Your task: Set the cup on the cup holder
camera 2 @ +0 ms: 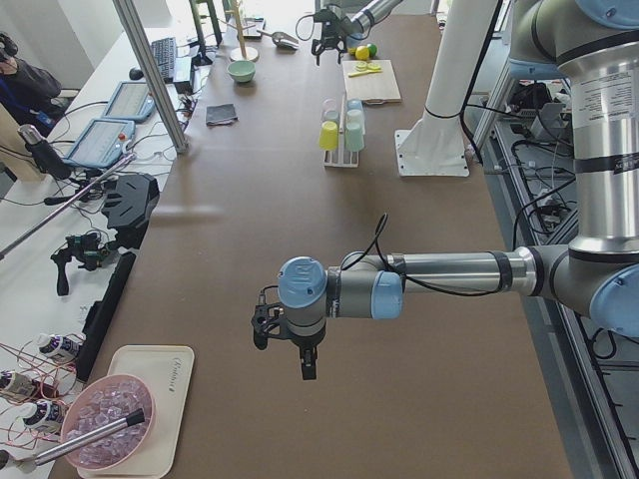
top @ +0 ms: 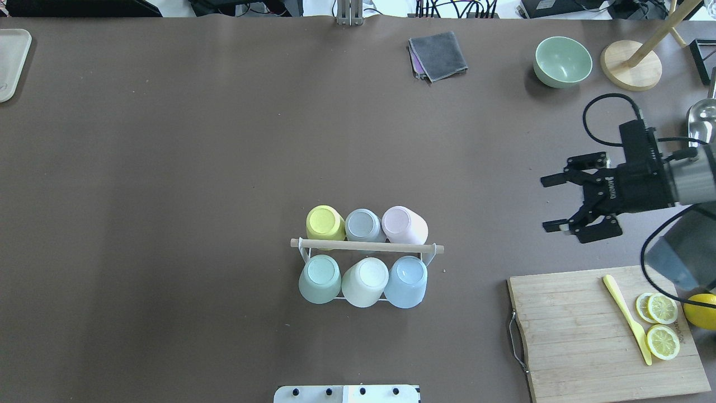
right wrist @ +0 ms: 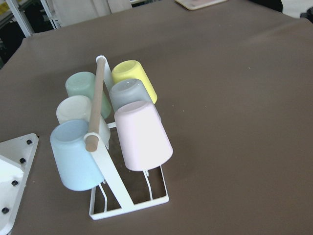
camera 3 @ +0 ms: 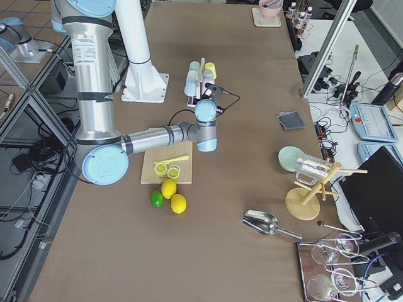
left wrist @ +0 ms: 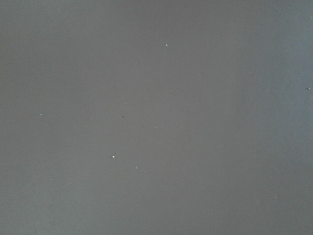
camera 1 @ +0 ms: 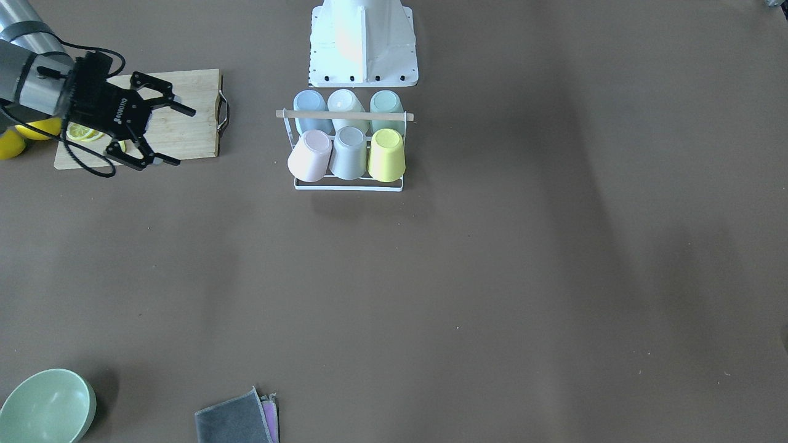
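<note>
Leftmost, the left hand (camera 2: 288, 344) hangs over bare brown worktop (top: 224, 168); whether its fingers are wide or narrow cannot be told. At the worktop's middle stands the white wire cup holder (top: 366, 246), with six upturned cups (top: 363, 225) on its prongs in two rows of three. To the right, the right hand (top: 545, 203) hovers empty, fingers spread wide, near a wooden cutting board (top: 587, 336).
</note>
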